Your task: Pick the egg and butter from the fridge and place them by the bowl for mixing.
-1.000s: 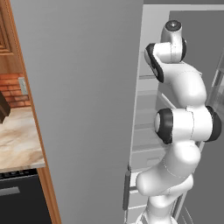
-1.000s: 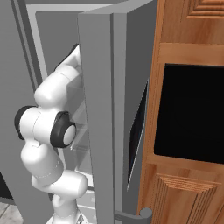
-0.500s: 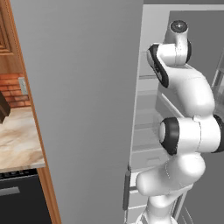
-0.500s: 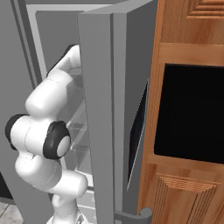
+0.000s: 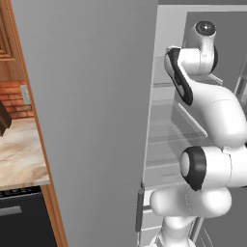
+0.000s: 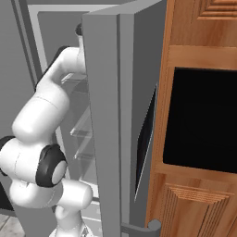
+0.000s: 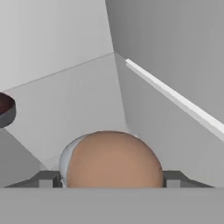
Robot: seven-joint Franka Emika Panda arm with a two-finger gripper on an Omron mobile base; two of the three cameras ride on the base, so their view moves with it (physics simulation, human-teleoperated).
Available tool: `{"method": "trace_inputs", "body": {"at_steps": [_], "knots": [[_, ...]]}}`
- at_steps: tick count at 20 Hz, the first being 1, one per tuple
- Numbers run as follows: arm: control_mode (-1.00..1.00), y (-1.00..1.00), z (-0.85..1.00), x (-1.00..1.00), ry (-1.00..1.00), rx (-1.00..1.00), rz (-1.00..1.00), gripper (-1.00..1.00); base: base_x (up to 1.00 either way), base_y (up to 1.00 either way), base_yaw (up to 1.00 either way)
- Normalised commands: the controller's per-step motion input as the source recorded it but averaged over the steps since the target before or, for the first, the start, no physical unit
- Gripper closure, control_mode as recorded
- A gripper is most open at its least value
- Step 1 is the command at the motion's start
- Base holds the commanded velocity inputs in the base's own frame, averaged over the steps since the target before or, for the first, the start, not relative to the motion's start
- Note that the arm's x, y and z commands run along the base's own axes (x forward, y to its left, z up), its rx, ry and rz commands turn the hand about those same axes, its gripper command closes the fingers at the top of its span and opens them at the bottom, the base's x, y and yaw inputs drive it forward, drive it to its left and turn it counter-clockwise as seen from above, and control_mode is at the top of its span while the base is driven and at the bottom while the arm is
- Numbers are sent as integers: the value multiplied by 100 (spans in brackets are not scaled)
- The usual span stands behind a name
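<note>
Left base: arm [image 5: 212,125] elbow lower than second ago, upper link reaching deeper into fridge [image 5: 169,120]. 
Right base: same, elbow dropped, forearm inside past open door [image 6: 115,120]. 
Hand: egg [image 7: 114,159] sits between fingertips [image 7: 48,178], close up; jaws closed on egg, pressing both sides. Dark round object [image 7: 5,108] at left edge. Judgement: egg grasped. Butter untouched.

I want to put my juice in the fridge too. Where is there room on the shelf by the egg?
In the hand view, the white shelf floor past the egg is bare up to the back and side walls, except at the left edge. It is crowded close in: the gripper holds the egg, and a dark round thing sits at the left edge.
</note>
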Motion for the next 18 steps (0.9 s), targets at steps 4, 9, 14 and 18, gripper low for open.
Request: {"method": "trace_inputs", "body": {"at_steps": [4,9,14,18], "knots": [[-100,14,26,-66,-3,7,0,100,0,0,0],[-100,12,13,-73,-8,3,1,100,0,0,0],[-100,16,0,-81,-11,0,10,100,0,0,0],[-100,18,0,-83,-3,-2,18,100,0,0,0]]}}
